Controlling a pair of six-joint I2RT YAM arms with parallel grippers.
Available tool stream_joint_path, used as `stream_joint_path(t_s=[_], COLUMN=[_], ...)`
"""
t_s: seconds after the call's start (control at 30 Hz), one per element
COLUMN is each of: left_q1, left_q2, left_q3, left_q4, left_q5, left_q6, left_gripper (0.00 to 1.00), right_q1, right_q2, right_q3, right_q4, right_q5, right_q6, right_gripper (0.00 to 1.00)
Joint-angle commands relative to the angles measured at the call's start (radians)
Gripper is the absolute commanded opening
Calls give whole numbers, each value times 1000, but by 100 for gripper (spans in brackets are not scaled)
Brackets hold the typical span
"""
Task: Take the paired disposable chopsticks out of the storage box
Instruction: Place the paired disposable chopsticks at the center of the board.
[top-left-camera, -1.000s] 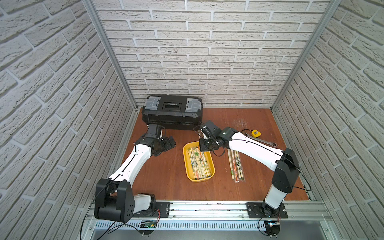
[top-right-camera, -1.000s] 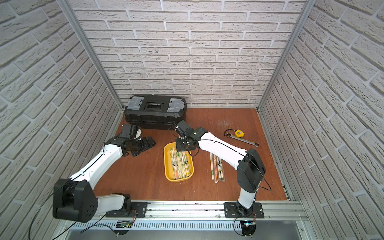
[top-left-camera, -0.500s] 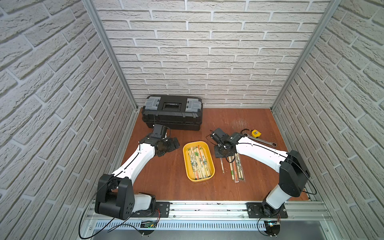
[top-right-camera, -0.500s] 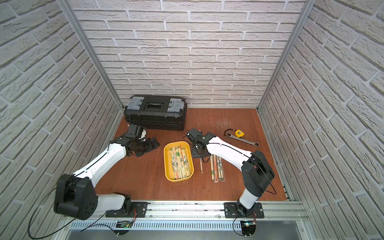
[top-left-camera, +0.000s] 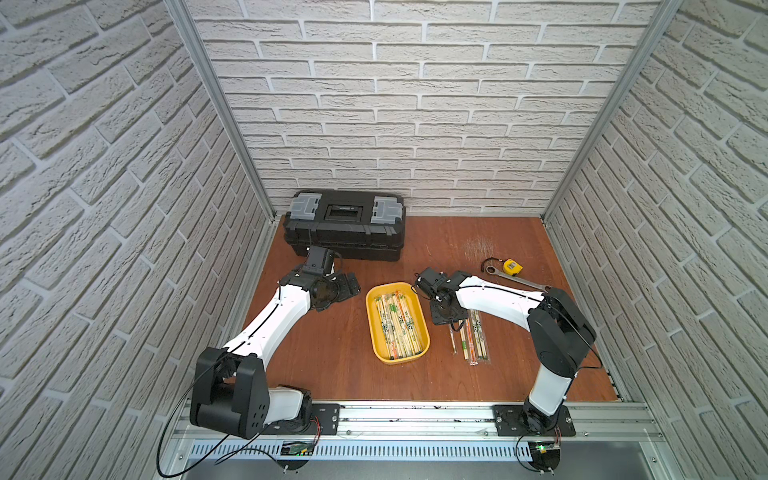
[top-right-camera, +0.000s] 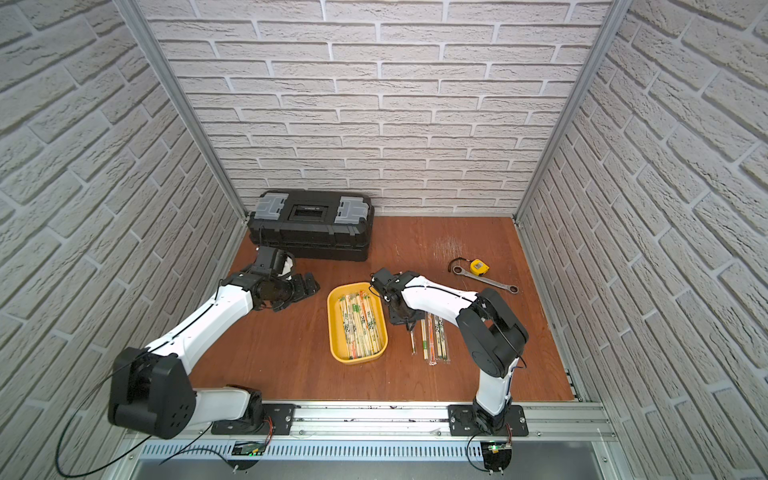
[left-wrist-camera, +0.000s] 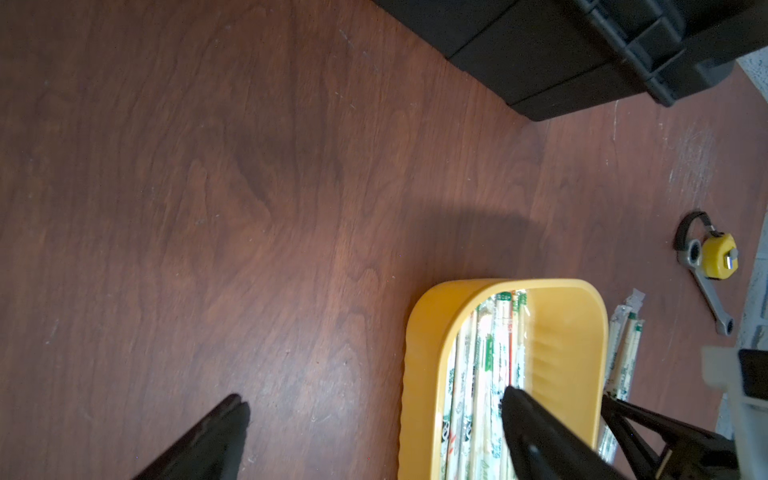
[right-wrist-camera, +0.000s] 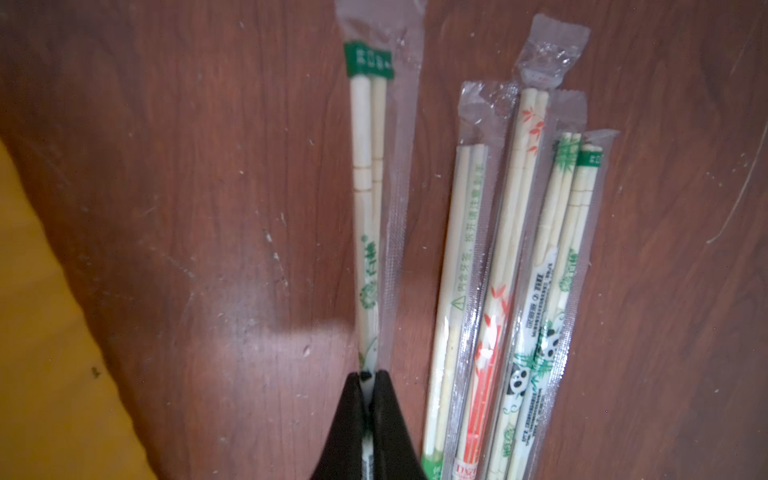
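In both top views the storage box (top-left-camera: 371, 322) sat on the table (top-left-camera: 332, 357), most of the paired disposable chopsticks (top-left-camera: 398, 328) lying lengthwise inside. The right gripper (top-left-camera: 451, 326) was low, just beside the box, next to a row of set-down pairs (top-left-camera: 476, 338). The left gripper (top-right-camera: 305, 286) hung well apart, near the black toolbox (top-right-camera: 309, 232). Left wrist view: jaws wide and empty, one finger (left-wrist-camera: 536, 432) overlapping the box in frame; a careless sweep could shove the light box. Right wrist view: jaws pinched tight around the middle of a sleeved pair (right-wrist-camera: 365, 208); could not tell whether its far end rested on the wood. Risks judged: the grip may catch mostly film, so the sticks could slip; opening askew could drop it across the set-down pairs; retreating before opening would drag it.
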Motion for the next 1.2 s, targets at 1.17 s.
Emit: stream_joint_path(t_s=[1.17], left_q1=[-8], left_q2=[10], left_q3=[16], left_q4=[4], left_q5=[-6], left_q6=[17], left_gripper=[98], right_q1=[-17], right_q2=[-1], right_q3=[-16], right_q4=[-56], right_q5=[69], right_q6=[57], right_gripper=[29])
